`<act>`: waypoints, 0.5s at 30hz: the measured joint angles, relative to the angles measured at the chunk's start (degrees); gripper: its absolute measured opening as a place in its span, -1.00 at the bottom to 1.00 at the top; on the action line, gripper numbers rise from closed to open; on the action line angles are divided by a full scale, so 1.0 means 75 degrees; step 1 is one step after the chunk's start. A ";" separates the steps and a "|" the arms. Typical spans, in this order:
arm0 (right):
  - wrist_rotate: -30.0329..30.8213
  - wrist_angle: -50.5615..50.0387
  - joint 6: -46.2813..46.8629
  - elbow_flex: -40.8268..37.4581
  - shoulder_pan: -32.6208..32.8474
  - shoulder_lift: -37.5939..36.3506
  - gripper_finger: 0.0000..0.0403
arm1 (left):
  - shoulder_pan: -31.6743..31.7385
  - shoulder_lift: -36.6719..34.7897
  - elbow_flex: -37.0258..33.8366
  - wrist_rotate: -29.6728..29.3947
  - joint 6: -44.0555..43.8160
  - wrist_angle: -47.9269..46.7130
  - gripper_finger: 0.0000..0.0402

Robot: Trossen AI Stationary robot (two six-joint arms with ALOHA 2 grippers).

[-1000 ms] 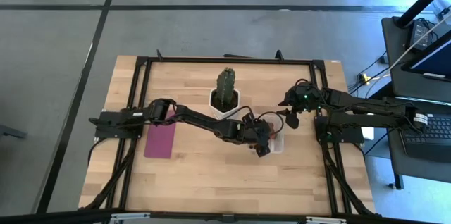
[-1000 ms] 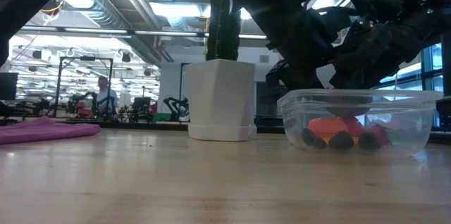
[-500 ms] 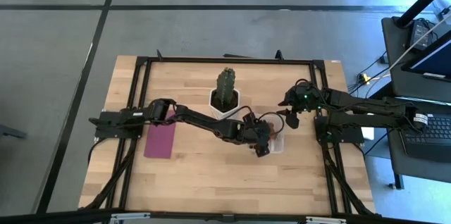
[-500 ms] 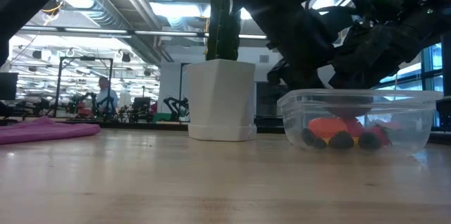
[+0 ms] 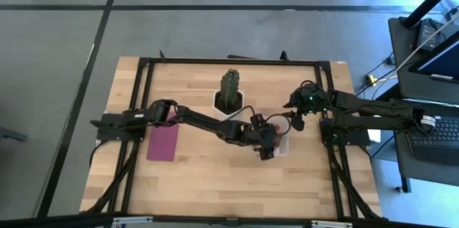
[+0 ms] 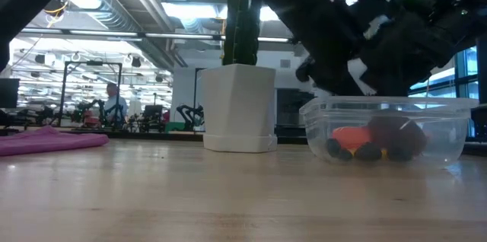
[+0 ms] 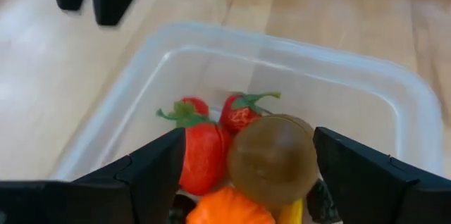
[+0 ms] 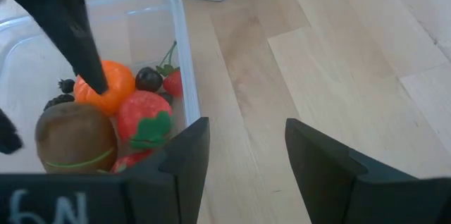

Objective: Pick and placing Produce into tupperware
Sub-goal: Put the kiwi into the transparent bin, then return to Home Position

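The left claw [image 7: 246, 182] is seen poised over the tupperware [image 7: 169, 62], its fingers spread wide on either side of a brown kiwi-like piece [image 7: 272, 159]. No contact between fingers and kiwi can be made out, so the claw is judged released, with the kiwi lying on the other produce: red strawberries [image 7: 204, 155], an orange piece [image 7: 229, 210] and dark berries [image 8: 148, 78]. In the high view the left claw [image 5: 267, 142] is placed just over the box, near the middle of the desk [image 5: 215, 185].

The right claw [image 8: 239, 160] is held beside the tupperware's [image 8: 184, 55] rim over bare wood, its fingers parted and nothing between them. In the high view it [image 5: 297, 118] is found just beyond the box.

The step in hand is judged to be the drop of the kiwi. It would be done well if the left claw were lifted straight up with fingers kept apart, so that the piled fruit is not dragged and the light box is not nudged. The kiwi sits high on the heap and may roll; a slow withdrawal is advised.

From table height, the tupperware [image 6: 384, 132] is seen standing just beside the white pot [image 6: 237, 109] of the cactus [image 5: 229, 83], with a purple mat [image 5: 163, 140] well apart.

Some characters are seen on the right claw's housing, but they cannot be read with certainty.
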 joint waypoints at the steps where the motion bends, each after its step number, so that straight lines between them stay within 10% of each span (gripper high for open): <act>1: -0.0003 -0.0003 0.0000 0.0000 0.0000 0.0000 -0.07 | -0.0014 -0.0075 -0.0001 0.0001 0.0118 -0.0025 0.51; 15: -0.0003 0.0029 0.0012 0.0000 -0.0003 0.0003 -0.07 | -0.0283 -0.2901 0.0002 -0.1218 0.0905 -0.3521 0.49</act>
